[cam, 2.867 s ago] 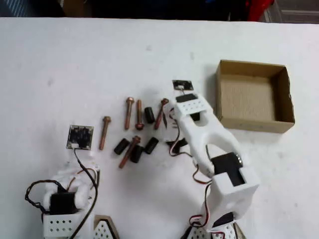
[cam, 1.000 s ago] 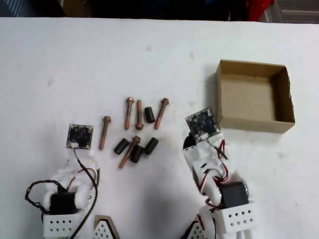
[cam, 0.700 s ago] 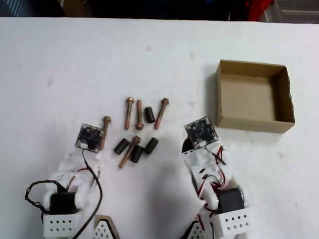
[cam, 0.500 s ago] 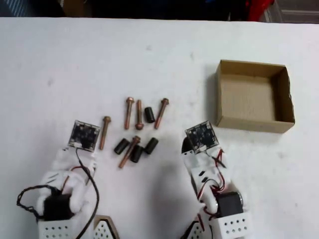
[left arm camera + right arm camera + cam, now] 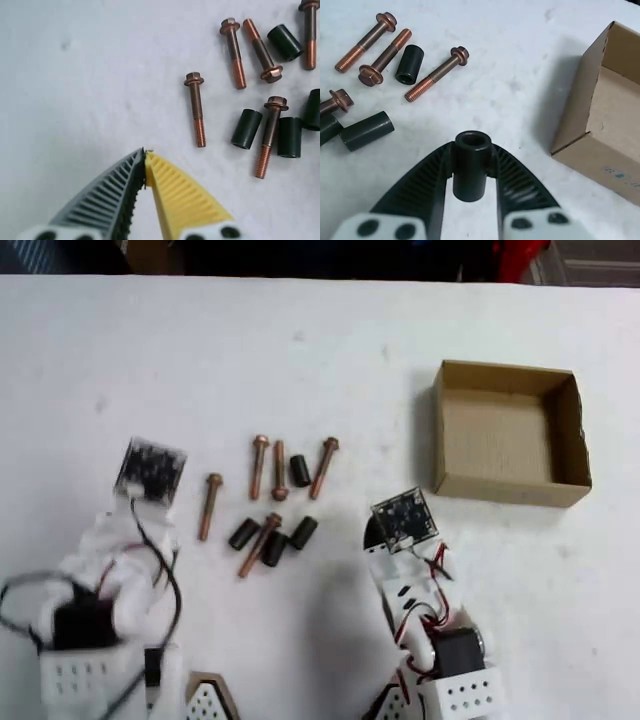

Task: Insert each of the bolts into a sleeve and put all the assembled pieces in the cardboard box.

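Left gripper [image 5: 144,152] advanced beside bolt [image 5: 195,107]; right gripper [image 5: 471,149] holds sleeve [image 5: 471,172].

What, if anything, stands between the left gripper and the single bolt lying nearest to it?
Nothing visible does. Bare table lies between the shut left gripper and that bolt; the other bolts and sleeves lie beyond it.
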Tool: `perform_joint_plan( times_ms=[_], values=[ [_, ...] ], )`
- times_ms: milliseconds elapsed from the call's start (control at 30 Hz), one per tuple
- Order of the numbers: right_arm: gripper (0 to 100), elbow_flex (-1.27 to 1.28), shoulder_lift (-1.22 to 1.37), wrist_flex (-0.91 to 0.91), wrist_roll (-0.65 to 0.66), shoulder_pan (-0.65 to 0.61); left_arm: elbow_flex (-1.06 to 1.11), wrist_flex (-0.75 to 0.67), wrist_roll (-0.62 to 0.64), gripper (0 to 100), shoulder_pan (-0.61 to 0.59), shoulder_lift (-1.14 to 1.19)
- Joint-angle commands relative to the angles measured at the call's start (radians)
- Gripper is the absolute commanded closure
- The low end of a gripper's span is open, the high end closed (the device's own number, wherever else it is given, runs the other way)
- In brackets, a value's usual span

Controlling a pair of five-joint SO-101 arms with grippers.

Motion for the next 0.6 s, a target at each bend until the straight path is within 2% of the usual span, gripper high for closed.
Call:
perform_joint_plan(
  times_ms=[0,300,433,567],
  values=[
    [98.1,0.02,-0.01,-0.076,-0.002,0.012,-0.153,-0.015,0.009,97,0.044,0.303],
    [98.1,0.034,-0.01,-0.096,0.003,0.012,-0.454,-0.014,0.011,97,0.065,0.9],
    [98.1,0.034,-0.01,-0.096,0.006,0.01,-0.588,-0.009,0.014,90,0.065,1.113],
    [98.1,0.034,-0.01,-0.096,0.006,0.012,-0.704,-0.014,0.107,86,0.065,1.283]
  ],
)
